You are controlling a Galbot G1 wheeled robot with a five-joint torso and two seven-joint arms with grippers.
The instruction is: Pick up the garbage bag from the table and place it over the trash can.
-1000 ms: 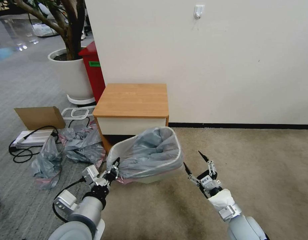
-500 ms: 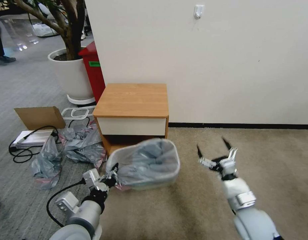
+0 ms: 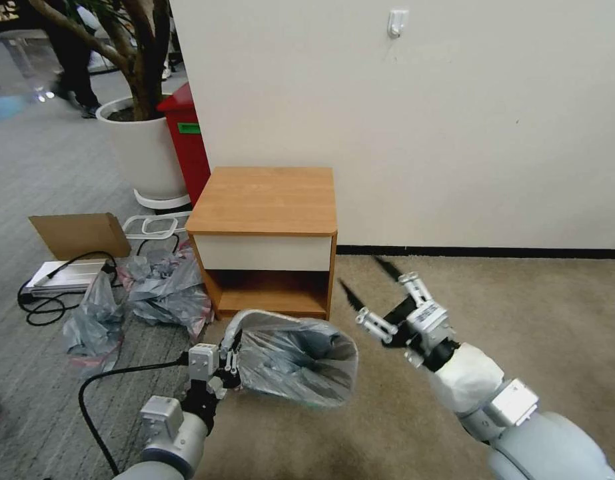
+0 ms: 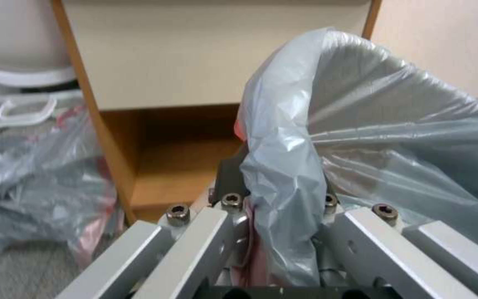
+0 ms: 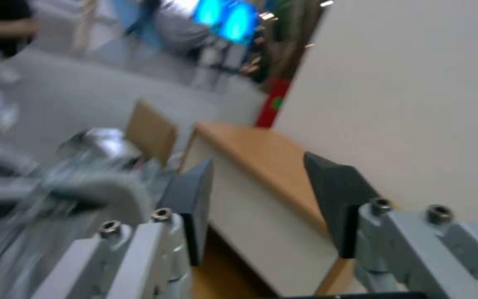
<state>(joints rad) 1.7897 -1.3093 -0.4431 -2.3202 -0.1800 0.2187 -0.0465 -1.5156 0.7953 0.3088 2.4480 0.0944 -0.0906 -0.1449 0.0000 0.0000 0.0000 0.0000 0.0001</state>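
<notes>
Between the 2 end effectors, tipped and dragged away from the counter (image 3: pixel 264 200): trash can (image 3: pixel 237 325) with garbage bag (image 3: pixel 290 363) inside, rim clamped by left end effector (image 3: pixel 228 363), right end effector (image 3: pixel 370 288) spread open, withdrawn, seating probably undone.

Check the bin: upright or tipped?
Tipped. The bin, lined with the bag, shows its mouth sideways; the left tool grips its bagged rim.

Left gripper (image 3: pixel 231 357) low, clamped on plastic film; right gripper (image 3: pixel 368 287) raised, fingers (image 5: pixel 336 198) spread, holding nothing.
</notes>
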